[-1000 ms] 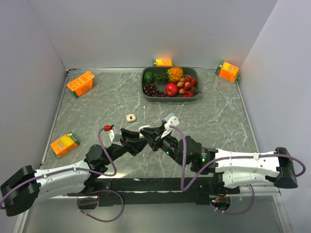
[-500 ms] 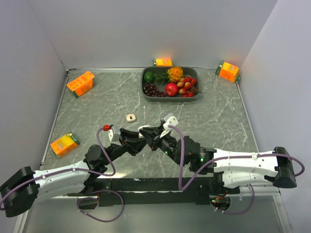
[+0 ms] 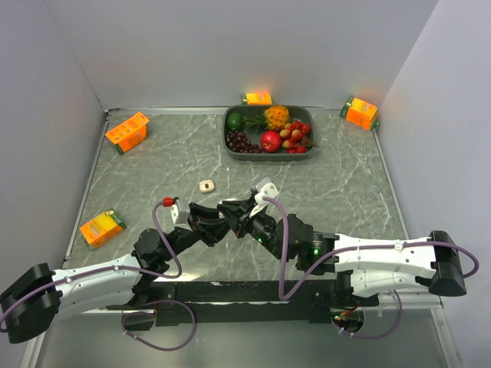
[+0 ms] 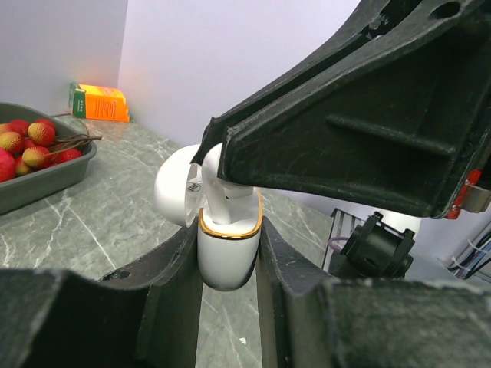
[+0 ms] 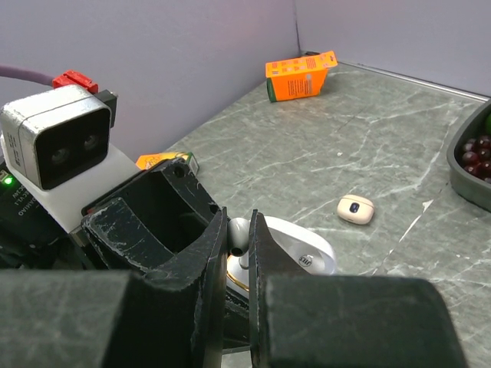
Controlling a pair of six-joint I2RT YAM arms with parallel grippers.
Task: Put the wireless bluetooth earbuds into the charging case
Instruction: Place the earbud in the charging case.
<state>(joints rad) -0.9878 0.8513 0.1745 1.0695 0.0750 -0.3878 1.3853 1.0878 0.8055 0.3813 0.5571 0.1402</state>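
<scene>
Grippers of both arms meet over the near middle of a grey marbled table, where the left gripper clamps a glossy white charging case with a gold rim. Its two black fingers press the case's opposite sides, with the jaws only as far apart as the case is wide. In the left wrist view the case stands upright between them, its long axis running bottom to top and its open mouth facing up toward the other arm. The hinged lid is swung back on the left of that view. The right gripper reaches in about level over the mouth with its jaws drawn to a narrow slit, pinching a small white earbud between the tips. The earbud's long axis roughly lines up with the case's, and its lower end sits at the gold rim. How far it sits inside cannot be told. Well apart from the grippers, a small cream rounded object with a dark spot lies flat on the table. Farther back are a dark tray of fruit and several orange cartons.
</scene>
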